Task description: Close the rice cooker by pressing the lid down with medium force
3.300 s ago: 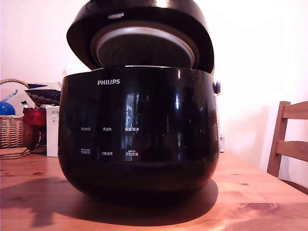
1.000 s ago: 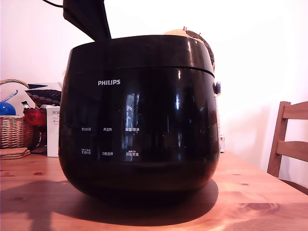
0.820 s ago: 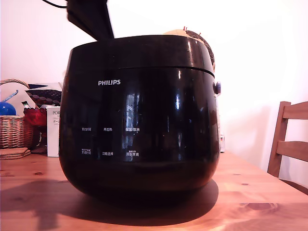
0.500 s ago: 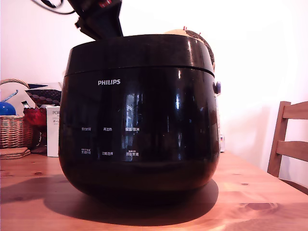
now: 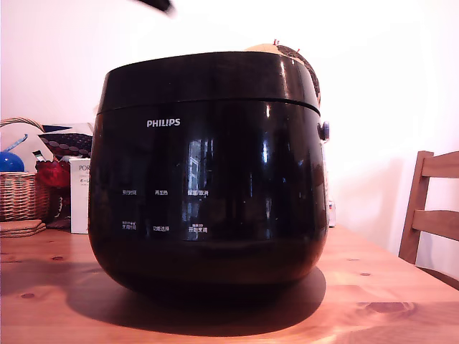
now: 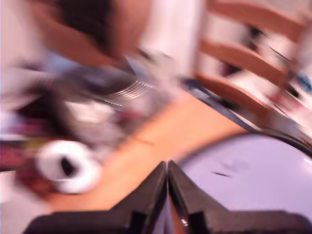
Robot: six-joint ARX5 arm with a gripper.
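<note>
The rice cooker [image 5: 208,186] sits mid-bench, its lid [image 5: 208,75] down all round, with a thin even seam running along the body's upper rim. The room above the lid is open: only a dark sliver of the arm [image 5: 159,4] shows at the frame's top edge, well apart from the lid. The bench [image 5: 387,287] lies bare in front of the cooker and on the exterior view's right, out to a wooden chair [image 5: 430,215]. On the exterior view's left, a wicker basket [image 5: 18,197] and a white box [image 5: 77,197] crowd near the cooker's side. In the blurred wrist view the jaws are pressed tip to tip with nothing between them, and the lid's curved edge is close by.

Half a second earlier the arm's dark end stood just above the lid's rim; earlier still the lid stood raised.
</note>
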